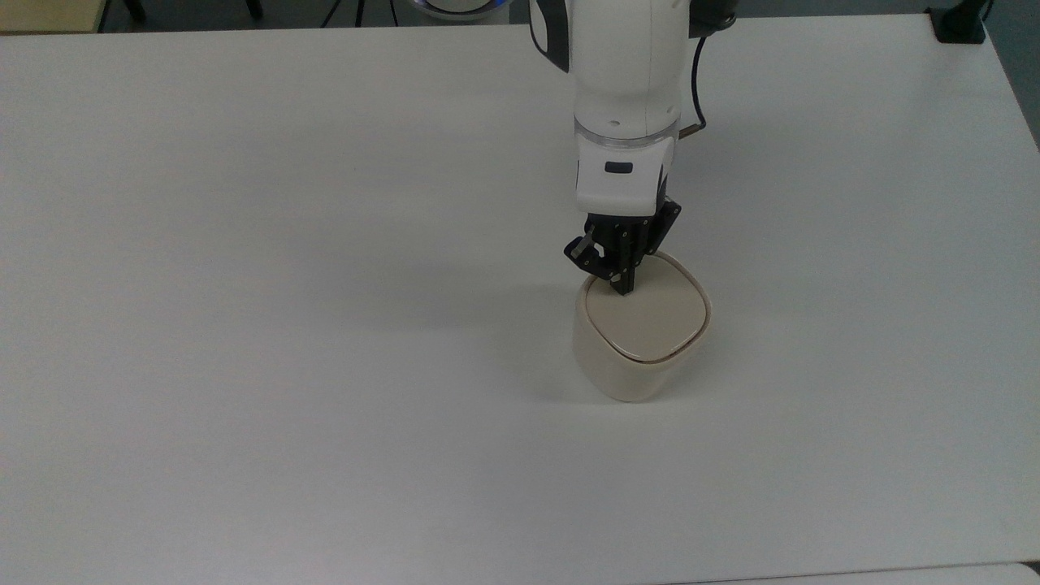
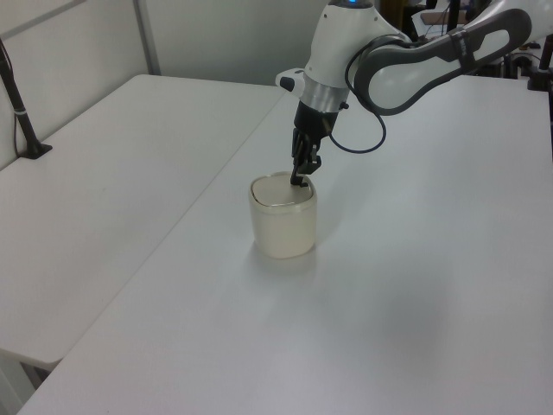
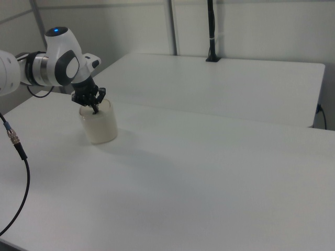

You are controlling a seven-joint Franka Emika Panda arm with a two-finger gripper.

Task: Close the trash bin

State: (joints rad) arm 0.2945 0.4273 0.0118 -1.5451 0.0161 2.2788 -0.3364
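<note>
The cream-beige trash bin (image 1: 630, 361) (image 2: 282, 227) (image 3: 99, 128) stands upright on the white table. Its flat rounded-square lid (image 1: 650, 313) lies level in the rim, and no interior shows. My gripper (image 1: 623, 291) (image 2: 299, 181) (image 3: 95, 111) points down, with its black fingers together and their tips resting on the lid's corner at the top view's upper left. Nothing is held between the fingers.
The white table (image 1: 284, 284) spreads wide on all sides of the bin. A second white table (image 2: 104, 164) adjoins it along a seam. A black post (image 3: 211, 31) stands at the far edge in the right view, and a black clamp (image 1: 959, 24) sits at the top view's upper right corner.
</note>
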